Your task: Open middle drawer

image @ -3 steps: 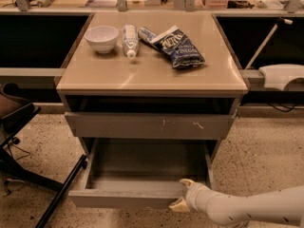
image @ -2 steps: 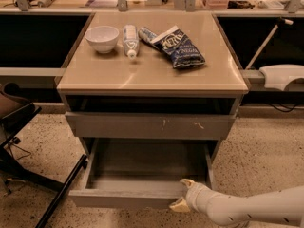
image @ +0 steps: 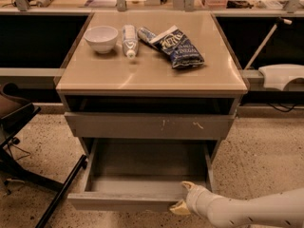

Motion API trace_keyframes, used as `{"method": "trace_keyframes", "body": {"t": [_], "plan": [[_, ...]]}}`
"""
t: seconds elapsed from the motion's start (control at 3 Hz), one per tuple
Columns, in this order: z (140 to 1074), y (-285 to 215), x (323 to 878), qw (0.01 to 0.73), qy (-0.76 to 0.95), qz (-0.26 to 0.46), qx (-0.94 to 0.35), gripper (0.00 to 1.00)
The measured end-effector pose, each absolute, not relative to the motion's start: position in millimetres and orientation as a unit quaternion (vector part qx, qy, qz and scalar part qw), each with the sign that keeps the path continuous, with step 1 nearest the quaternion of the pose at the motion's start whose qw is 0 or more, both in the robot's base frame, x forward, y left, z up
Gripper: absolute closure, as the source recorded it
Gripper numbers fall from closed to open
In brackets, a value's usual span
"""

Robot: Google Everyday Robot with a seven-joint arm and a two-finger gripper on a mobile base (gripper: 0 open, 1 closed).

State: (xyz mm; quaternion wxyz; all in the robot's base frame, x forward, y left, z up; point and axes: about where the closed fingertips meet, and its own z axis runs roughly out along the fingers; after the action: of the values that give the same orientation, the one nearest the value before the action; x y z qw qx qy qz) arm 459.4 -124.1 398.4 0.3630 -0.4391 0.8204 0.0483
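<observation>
The middle drawer (image: 118, 201) stands pulled well out of the cabinet (image: 152, 75) at 6 o'clock in the view. Its grey box interior shows only bare floor and walls. Above it sits the larger grey drawer front (image: 142, 126), closed, with pale scratch marks toward its right. Over that front is a dark open slot under the tan top, and what lies inside the slot cannot be made out.

On the top, toward 11 o'clock, a white bowl (image: 101, 37) stands upright with its pale inside showing. Just to the right of it a white bottle (image: 129, 39) lies on its side. At 3 o'clock from the bottle a dark blue chip bag (image: 178, 46) lies flat.

The gripper (image: 183, 196) is at 5 o'clock, on the right part of the open drawer's front wall. The white arm (image: 251, 213) reaches in from the lower right corner. One yellowish fingertip (image: 188, 185) hooks over the inner side of the wall and the other lies on the outer face, so the gripper is clamped on that wall.

Compared with a second ago, the drawer is out just as far and the gripper sits at the same spot. The items on top have not moved.
</observation>
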Motion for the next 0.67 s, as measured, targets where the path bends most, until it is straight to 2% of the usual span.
{"method": "trace_keyframes", "body": {"t": [0.67], "plan": [[401.0,-124.3,453.6,0.362,0.82,0.048,-0.441,1.0]]}}
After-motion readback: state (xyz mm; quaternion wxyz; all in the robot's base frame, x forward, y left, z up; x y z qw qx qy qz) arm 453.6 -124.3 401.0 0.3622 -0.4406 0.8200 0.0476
